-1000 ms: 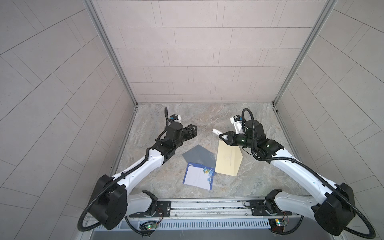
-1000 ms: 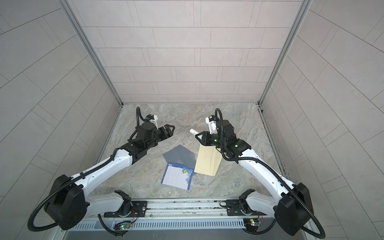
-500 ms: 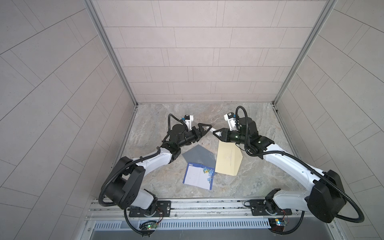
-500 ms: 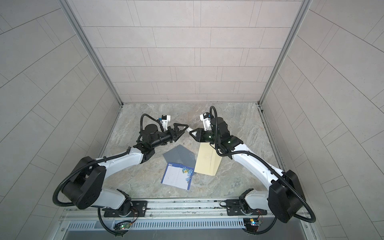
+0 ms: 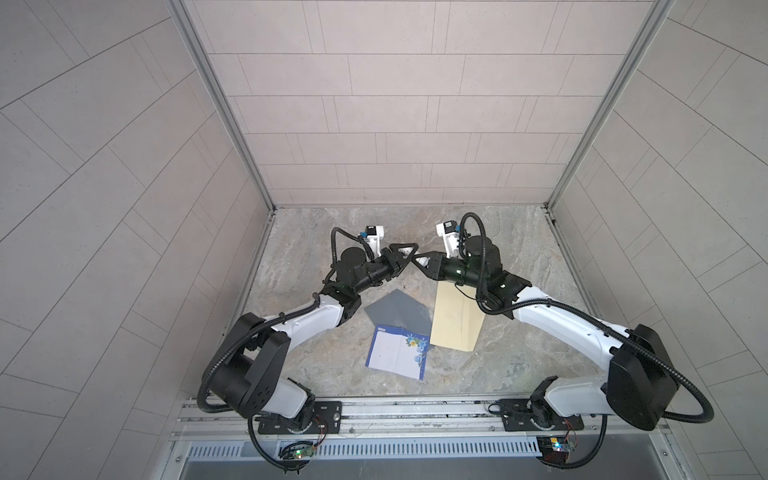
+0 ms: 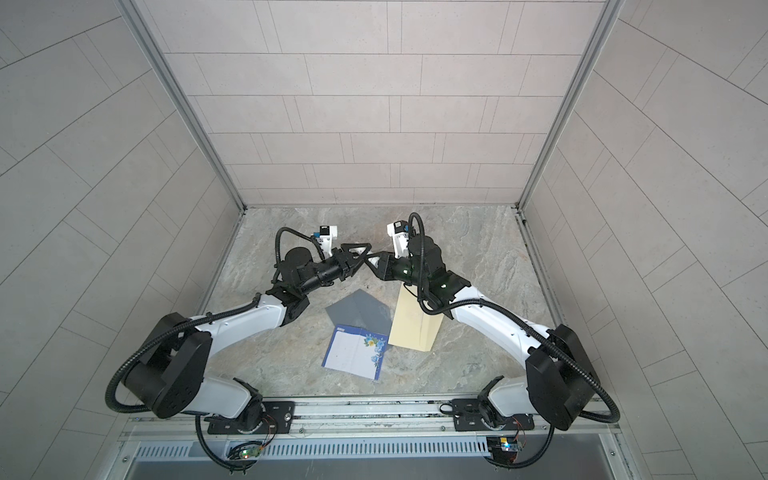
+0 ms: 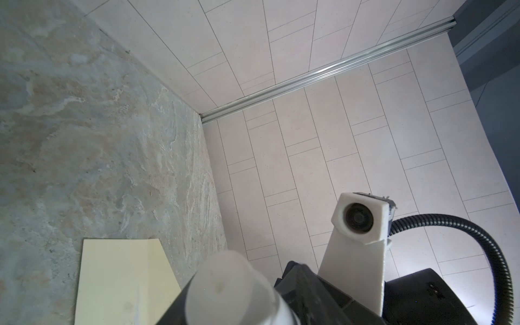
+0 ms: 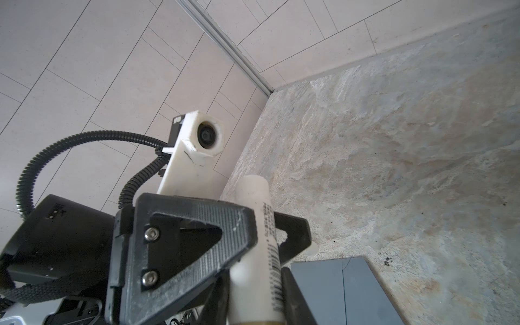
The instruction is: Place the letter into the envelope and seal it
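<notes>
Above marble tabletop point(image 5: 519, 249), left gripper point(image 5: 410, 257) and right gripper point(image 5: 424, 264) both clamp glue stick point(image 8: 253, 197).

the letter point(image 5: 397, 353) is a white sheet with a blue border and blue flowers along one side. it lies flat, face up and slightly askew on the table point(image 5: 519, 257). its far edge overlaps a grey paper point(image 5: 395, 309). the tan envelope point(image 5: 455, 324) lies flat just right of it, corners touching, with its far end hidden. a white glue stick point(image 8: 259, 225) with a barcode is held off the table.
</notes>
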You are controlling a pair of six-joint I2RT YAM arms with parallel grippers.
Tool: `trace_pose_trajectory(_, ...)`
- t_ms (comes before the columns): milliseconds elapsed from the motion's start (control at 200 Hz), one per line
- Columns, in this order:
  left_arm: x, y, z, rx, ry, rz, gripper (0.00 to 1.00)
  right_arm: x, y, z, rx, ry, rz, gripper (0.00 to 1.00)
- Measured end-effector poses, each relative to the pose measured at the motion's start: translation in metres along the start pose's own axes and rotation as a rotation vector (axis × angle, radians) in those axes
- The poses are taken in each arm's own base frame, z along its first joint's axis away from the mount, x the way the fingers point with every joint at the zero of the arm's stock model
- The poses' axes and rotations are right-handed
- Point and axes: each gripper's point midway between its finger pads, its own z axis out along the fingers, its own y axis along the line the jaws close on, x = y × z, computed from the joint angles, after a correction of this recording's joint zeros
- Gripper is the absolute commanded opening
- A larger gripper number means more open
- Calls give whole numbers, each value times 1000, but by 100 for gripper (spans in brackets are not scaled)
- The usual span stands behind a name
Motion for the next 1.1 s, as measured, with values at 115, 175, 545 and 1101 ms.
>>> trace_pose_trajectory(115, -7, -4, -1, 7, -27, -44, 15, 2, 1, 1, -10, -8, -14, 0)
trace_pose_trajectory(175, -10, -9, -2, 14, -36, -59, 6, 2, 4, 2, -20, -15, -26, 0)
trace_pose_trajectory(545, -7, -13, 7, -158, 65, 57, 0, 13, -7, -14, 107, 55, -101, 46)
trace_pose_trajectory(1101, 3, -3, 0, -266, 147, 55, 0, 20, -2, -19, 159, 146, -204, 37)
